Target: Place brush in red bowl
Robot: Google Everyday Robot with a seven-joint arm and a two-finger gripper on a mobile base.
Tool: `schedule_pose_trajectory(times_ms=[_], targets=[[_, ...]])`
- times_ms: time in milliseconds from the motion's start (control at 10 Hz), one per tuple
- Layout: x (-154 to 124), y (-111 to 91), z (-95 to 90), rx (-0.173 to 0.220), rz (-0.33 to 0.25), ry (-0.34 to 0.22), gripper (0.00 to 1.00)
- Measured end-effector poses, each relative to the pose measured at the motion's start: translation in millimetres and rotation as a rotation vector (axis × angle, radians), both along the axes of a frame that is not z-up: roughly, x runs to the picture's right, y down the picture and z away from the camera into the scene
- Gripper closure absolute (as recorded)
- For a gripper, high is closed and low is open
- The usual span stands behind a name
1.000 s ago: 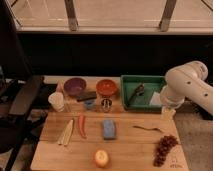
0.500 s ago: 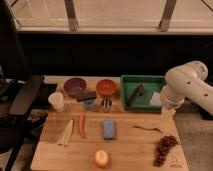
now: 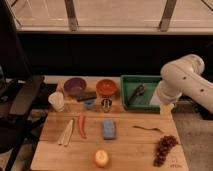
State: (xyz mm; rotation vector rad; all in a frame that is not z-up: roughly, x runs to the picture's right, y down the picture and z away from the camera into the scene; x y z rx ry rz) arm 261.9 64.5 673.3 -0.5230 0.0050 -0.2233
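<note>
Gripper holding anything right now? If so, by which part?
Nothing seems held: the brush lies in the green tray, while the gripper hangs at the tray's right edge, apart from it, with nothing seen in it.

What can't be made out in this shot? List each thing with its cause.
- End effector, camera view: at the green tray's right edge, mostly covered by the white arm.
- The white arm's far end: cut off by the picture's right edge.
- Brush, in the tray: too small to tell its head from its handle.
- Small item before the red bowl: too small to identify.
</note>
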Motion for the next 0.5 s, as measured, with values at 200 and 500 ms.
schedule_pose_trajectory(times_ms=[200, 500], targets=[[-8.9, -24.9, 2.1, -0.014, -0.220, -0.118, 0.35], [-21.8, -47.1, 5.5, -0.039, -0.490, -0.329, 0.35]])
